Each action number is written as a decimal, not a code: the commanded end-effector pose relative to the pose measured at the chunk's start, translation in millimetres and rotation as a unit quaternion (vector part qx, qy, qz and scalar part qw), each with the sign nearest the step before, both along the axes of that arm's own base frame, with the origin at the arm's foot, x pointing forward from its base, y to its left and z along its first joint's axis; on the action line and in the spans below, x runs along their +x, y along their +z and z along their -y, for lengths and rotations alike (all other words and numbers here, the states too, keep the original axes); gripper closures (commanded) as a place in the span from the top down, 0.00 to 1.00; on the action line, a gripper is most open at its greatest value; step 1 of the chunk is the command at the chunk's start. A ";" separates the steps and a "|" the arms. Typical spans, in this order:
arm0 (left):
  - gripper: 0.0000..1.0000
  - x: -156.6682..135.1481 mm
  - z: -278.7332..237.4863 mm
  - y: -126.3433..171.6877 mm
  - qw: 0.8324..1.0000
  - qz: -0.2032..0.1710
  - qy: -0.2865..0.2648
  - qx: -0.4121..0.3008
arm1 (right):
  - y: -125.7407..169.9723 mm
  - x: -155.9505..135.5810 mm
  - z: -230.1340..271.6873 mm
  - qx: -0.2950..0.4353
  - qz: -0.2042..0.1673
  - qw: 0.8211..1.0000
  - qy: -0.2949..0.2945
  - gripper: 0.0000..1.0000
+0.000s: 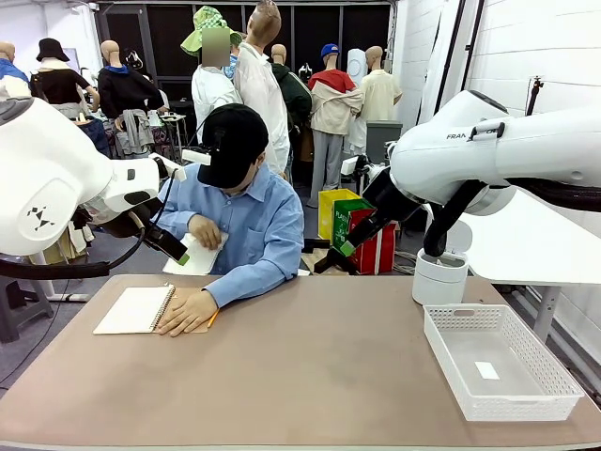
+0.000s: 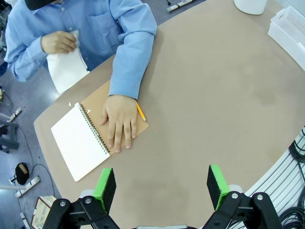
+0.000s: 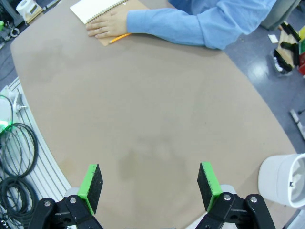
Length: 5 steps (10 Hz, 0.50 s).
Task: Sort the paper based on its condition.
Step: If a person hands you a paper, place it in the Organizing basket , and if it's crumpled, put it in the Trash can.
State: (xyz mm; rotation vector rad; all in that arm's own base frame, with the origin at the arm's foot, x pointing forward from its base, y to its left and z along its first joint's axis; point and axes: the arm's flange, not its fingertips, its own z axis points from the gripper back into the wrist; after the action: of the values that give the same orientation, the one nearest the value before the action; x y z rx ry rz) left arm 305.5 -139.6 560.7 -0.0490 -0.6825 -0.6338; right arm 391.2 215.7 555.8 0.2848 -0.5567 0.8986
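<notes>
The person across the table holds a white sheet of paper (image 1: 199, 257) (image 2: 66, 72) in one hand, off the table's far edge and close to the chest. The other hand (image 2: 119, 123) rests flat on an open spiral notebook (image 1: 136, 308) (image 2: 80, 143) (image 3: 97, 6). My left gripper (image 1: 178, 252) (image 2: 161, 188) hangs open above the table, near the held sheet in the front view. Raised over the middle of the table, my right gripper (image 1: 340, 252) (image 3: 149, 182) is open too, with nothing between its fingers.
An orange pencil (image 2: 140, 112) (image 3: 119, 37) lies beside the person's hand. A white mesh basket (image 1: 498, 362) (image 2: 290, 24) sits at the right, with a small white slip on its floor. Behind it stands a white bucket (image 1: 439, 278) (image 3: 285, 179). Cables lie coiled beside the near edge.
</notes>
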 end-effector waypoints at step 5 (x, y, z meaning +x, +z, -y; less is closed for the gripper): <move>1.00 0.3 -0.5 -0.5 1.000 0.000 0.000 -0.001 | 0.1 -0.1 -0.9 -0.001 0.000 1.000 -0.006 1.00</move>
State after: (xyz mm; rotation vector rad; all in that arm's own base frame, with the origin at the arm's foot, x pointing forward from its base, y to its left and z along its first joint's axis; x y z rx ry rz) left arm 305.5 -139.6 560.7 -0.0490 -0.6825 -0.6338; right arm 391.2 215.7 555.8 0.2848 -0.5567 0.8986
